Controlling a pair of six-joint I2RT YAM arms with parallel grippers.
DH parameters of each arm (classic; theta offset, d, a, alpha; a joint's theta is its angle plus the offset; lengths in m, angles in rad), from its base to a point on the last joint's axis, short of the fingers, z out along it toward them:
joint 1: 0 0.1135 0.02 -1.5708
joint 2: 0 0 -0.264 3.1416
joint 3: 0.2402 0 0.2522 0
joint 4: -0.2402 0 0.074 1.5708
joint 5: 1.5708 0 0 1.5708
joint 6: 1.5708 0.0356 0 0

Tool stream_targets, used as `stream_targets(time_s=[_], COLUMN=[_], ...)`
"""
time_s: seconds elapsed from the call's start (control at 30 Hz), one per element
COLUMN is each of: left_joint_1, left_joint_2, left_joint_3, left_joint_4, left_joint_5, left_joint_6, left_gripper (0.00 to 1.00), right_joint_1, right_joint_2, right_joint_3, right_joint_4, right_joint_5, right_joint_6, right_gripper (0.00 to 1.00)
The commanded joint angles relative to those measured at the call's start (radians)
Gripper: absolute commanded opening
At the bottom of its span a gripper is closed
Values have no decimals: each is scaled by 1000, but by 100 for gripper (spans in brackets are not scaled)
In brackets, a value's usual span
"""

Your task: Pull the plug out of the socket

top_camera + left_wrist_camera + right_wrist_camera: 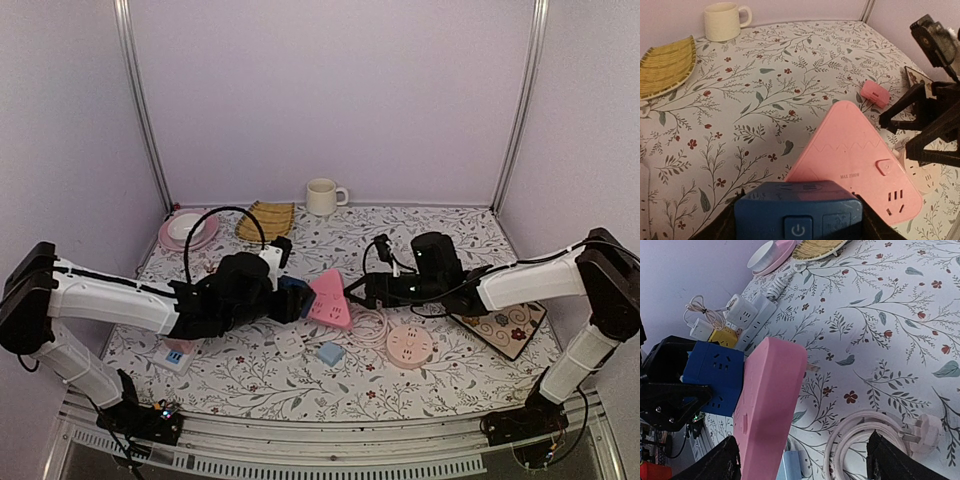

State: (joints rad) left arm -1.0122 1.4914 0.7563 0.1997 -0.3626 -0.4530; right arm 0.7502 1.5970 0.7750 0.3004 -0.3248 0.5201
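At the rear left, a white bowl [184, 226] sits on a pink plate [205, 240] close to the left wall. Just beside it lies a woven yellow tray [268, 219]. A cream mug [322, 196] stands at the back wall; its inside cannot be seen. A white power strip [176, 357] lies at the near left edge of the flowered tablecloth [440, 235].

The left gripper [283, 303] is clamped on a blue cube socket [797, 210], held off the cloth. The pink triangular plug adapter [331, 298] stands tilted on its edge with one face against the cube. A bare metal prong [812, 368] shows on its other face.

The right gripper [357, 291] stands released. Its fingers are spread wide to either side of the adapter and touch nothing.

In front lie a white square adapter [290, 345], a light-blue one [331, 353] and a round pink socket [409, 345] with coiled white cable [860, 440]. A patterned board [505, 328] lies at the right. Open cloth runs from the adapter back to the mug.
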Motion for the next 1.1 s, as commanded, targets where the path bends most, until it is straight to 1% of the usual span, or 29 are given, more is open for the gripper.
stream_targets(time_s=[0.0,0.23,0.4,0.47,0.53,0.57,0.7,0.73,0.8,0.83,0.9,1.07], left_joint_1=[-21,-45,-58,-61,-64,-66,-71,-74,-83,-87,-96,-112], left_joint_2=[-60,-70,-78,-79,-80,-81,-84,-84,-83,-82,-78,-84], left_joint_3=[-21,-43,-52,-52,-54,-56,-63,-63,-60,-59,-53,-54], left_joint_4=[168,223,249,251,254,256,267,269,275,276,279,312], left_joint_5=[10,9,4,0,-2,-2,-3,-4,-7,-11,-24,-41], left_joint_6=[35,58,71,73,73,74,78,83,94,99,111,133], left_gripper=[39,39,39,39,39,39,39,39,39,39,39,39], right_joint_1=[33,56,73,74,75,74,74,75,76,77,82,85], right_joint_2=[64,122,135,136,134,132,127,126,123,120,113,95], right_joint_3=[47,56,59,59,59,59,61,62,67,69,78,78], right_joint_4=[107,204,223,227,226,227,205,191,157,138,90,36], right_joint_5=[-47,-94,-95,-94,-89,-84,-43,-30,9,35,104,256], right_joint_6=[78,158,174,178,179,179,177,175,172,168,154,115], right_gripper=[89,83,81,77,71,65,38,28,15,11,8,6])
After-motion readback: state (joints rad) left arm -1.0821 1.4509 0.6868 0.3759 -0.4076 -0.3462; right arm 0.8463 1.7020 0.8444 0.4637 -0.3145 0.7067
